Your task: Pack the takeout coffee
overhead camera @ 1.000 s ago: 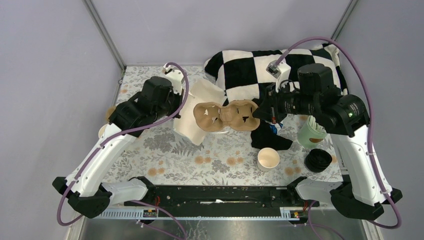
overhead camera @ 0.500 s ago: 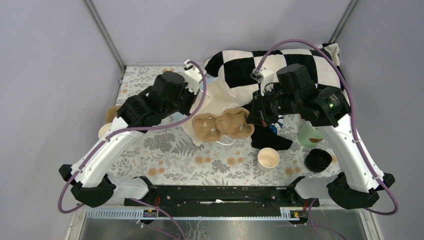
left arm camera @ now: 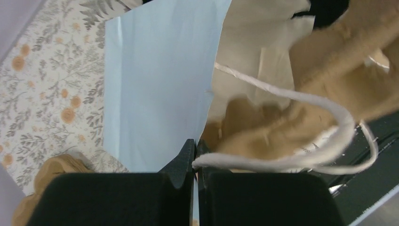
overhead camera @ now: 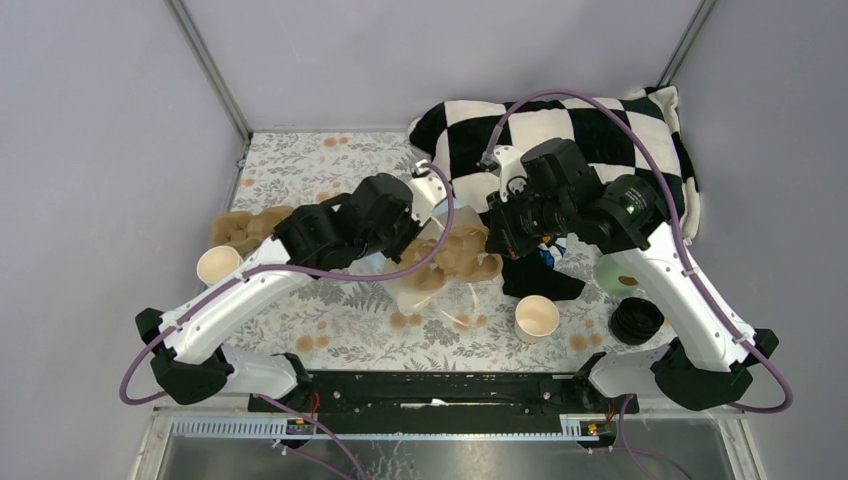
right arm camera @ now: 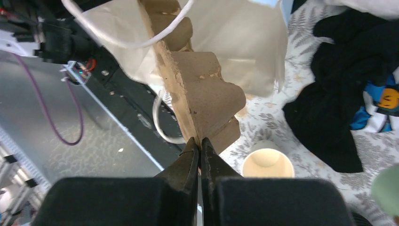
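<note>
The takeout coffee, a lidless cream paper cup (overhead camera: pixel 537 317), stands on the table near the front right; it also shows in the right wrist view (right arm camera: pixel 267 163). My right gripper (overhead camera: pixel 493 236) (right arm camera: pixel 199 141) is shut on the edge of a brown cardboard cup carrier (overhead camera: pixel 460 250) (right arm camera: pixel 202 94), which hangs partly inside a white paper bag (overhead camera: pixel 418 294) (right arm camera: pixel 235 37). My left gripper (overhead camera: pixel 422 232) (left arm camera: pixel 196 143) is shut on the bag's rim (left arm camera: pixel 155 84) where its white rope handle (left arm camera: pixel 282 94) starts. Both grippers are well left of the cup.
Black lids (overhead camera: pixel 637 320) and a mint-green cup (overhead camera: pixel 618 275) stand at the right. A black cloth (overhead camera: pixel 540 280) lies behind the coffee cup, a checkered pillow (overhead camera: pixel 600 130) at the back. At the left are another cream cup (overhead camera: pixel 218 265) and brown carriers (overhead camera: pixel 240 228).
Both arms have swung toward the table's middle and nearer to me. The carrier has gone partly into the bag, which moved right with the left gripper.
</note>
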